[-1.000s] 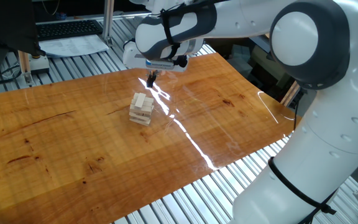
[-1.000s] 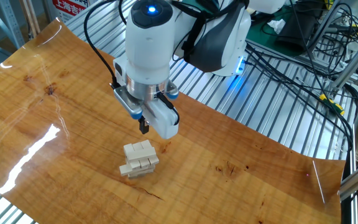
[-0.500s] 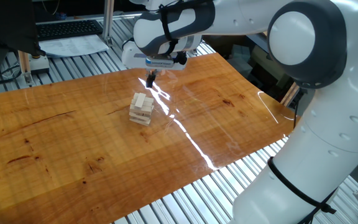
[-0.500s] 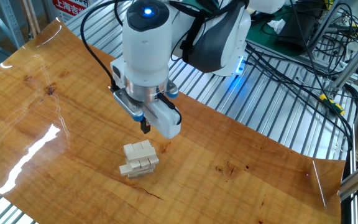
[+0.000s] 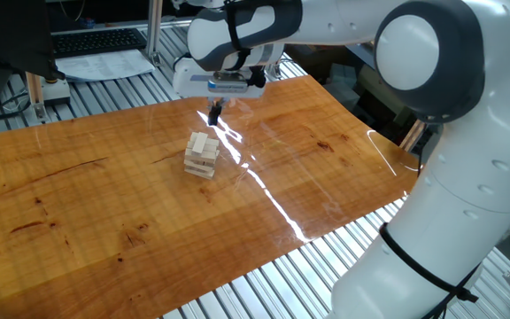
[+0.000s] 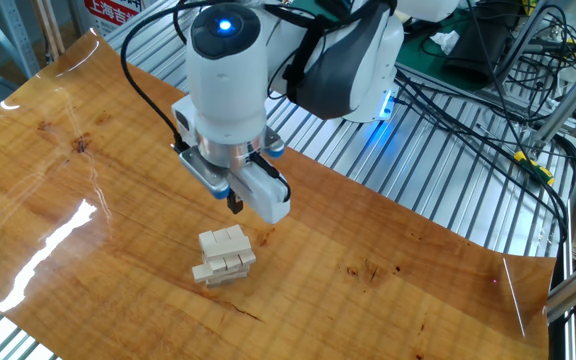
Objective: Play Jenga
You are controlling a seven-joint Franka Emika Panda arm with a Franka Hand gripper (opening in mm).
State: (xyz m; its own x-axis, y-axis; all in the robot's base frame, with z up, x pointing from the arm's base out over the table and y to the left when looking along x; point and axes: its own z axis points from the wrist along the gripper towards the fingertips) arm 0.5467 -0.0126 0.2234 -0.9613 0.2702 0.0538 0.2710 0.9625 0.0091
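The Jenga tower (image 5: pixel 202 154) is a short stack of pale wooden blocks laid crosswise on the wooden table; it also shows in the other fixed view (image 6: pixel 226 254), with one low block sticking out to the left. My gripper (image 5: pixel 215 112) hangs above and just behind the tower, fingers pointing down; in the other fixed view the gripper (image 6: pixel 235 203) is a little above the tower's top and apart from it. The dark fingertips sit close together with nothing between them.
The glossy wooden table (image 5: pixel 104 204) lies on a ribbed metal bench (image 6: pixel 438 190). A keyboard and papers (image 5: pixel 96 44) lie beyond the far edge. Cables (image 6: pixel 488 110) run across the bench at the right. My arm's large body (image 5: pixel 467 177) stands at the table's right side.
The arm's wrist has turned slightly. The gripper tip stays above the tower, and the tower has not moved.
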